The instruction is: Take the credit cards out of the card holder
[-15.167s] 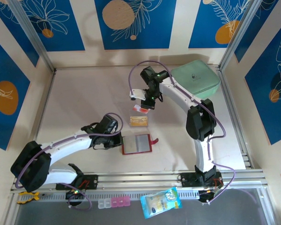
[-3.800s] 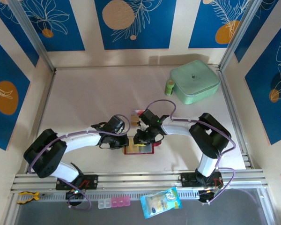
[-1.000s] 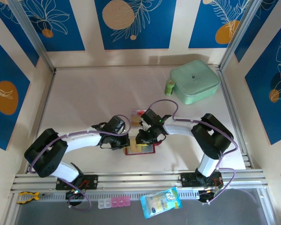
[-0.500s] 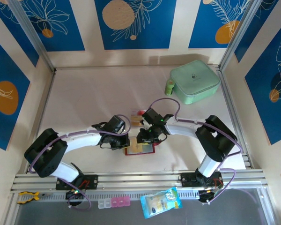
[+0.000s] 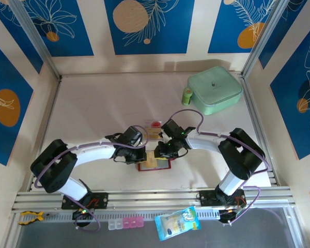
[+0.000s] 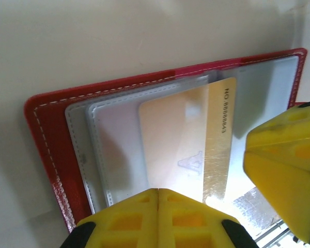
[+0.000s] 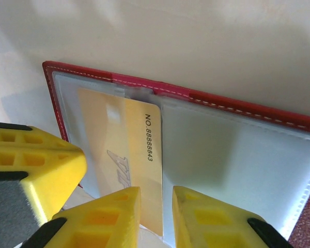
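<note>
both arms had shifted a little to the right since a second earlier, and the right arm's elbow had swung further toward the right edge of the counter [image 5: 93, 108]. the two arms met low over the open red card holder [image 6: 46, 139], which lay flat near the middle of the counter's near edge. a gold card [image 6: 181, 144] lay on the holder's clear pockets. most of it looked hazy under the plastic, while the strip with its printed number stuck out toward the middle fold.

the left hand [image 6: 157, 195] was almost closed, its yellow fingers pressed together with most likely something thin between them, its tips at the card's long edge. the right hand [image 7: 156, 200] had its fingers narrowly parted. one finger overlapped the card's end and the card's corner showed in the gap, but it was not pinched.

a whitish card with red marking [image 5: 154, 124] lay on the counter just beyond the hands, apart from the holder. a mint-green case [image 5: 215, 90] sat near the far right corner.
</note>
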You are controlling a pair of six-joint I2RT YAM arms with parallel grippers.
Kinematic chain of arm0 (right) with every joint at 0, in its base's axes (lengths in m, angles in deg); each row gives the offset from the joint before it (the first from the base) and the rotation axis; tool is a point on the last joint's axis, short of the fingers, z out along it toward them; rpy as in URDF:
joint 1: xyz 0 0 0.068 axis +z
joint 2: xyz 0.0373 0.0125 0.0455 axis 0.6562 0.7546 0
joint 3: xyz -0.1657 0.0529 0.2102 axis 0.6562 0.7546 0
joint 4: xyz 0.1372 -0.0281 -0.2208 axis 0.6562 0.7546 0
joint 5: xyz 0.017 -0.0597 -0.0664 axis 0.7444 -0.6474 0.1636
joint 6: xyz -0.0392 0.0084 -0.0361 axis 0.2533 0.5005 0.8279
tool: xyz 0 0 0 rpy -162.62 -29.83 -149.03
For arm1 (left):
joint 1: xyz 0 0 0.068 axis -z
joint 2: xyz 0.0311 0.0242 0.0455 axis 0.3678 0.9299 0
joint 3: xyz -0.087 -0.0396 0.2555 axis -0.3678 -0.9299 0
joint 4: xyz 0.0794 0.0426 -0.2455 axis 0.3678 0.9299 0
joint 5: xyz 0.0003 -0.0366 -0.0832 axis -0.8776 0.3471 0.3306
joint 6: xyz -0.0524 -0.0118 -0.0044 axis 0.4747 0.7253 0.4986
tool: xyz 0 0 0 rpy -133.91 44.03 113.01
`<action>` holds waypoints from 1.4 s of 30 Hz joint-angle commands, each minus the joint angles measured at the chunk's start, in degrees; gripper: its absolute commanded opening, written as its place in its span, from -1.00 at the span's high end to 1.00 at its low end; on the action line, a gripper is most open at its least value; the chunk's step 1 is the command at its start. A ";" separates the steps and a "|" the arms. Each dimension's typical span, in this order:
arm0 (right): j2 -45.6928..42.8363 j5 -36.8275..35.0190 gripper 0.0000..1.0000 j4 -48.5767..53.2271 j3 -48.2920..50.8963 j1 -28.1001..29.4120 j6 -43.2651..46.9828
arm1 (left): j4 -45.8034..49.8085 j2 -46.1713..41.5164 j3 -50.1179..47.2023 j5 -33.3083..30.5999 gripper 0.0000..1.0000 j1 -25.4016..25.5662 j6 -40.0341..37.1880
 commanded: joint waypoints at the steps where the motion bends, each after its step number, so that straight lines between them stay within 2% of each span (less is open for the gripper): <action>1: -0.83 2.56 0.53 -0.81 1.20 -0.51 -0.79 | 1.78 0.53 0.74 -0.88 0.94 0.32 -0.24; 30: 2.73 7.20 0.52 -6.32 3.03 -1.30 -2.02 | 2.61 2.04 -0.32 -2.20 0.95 0.34 -0.22; 42: 1.25 9.70 0.67 -10.26 4.43 -2.10 -3.44 | 3.56 2.44 0.52 -2.12 0.96 0.30 -0.68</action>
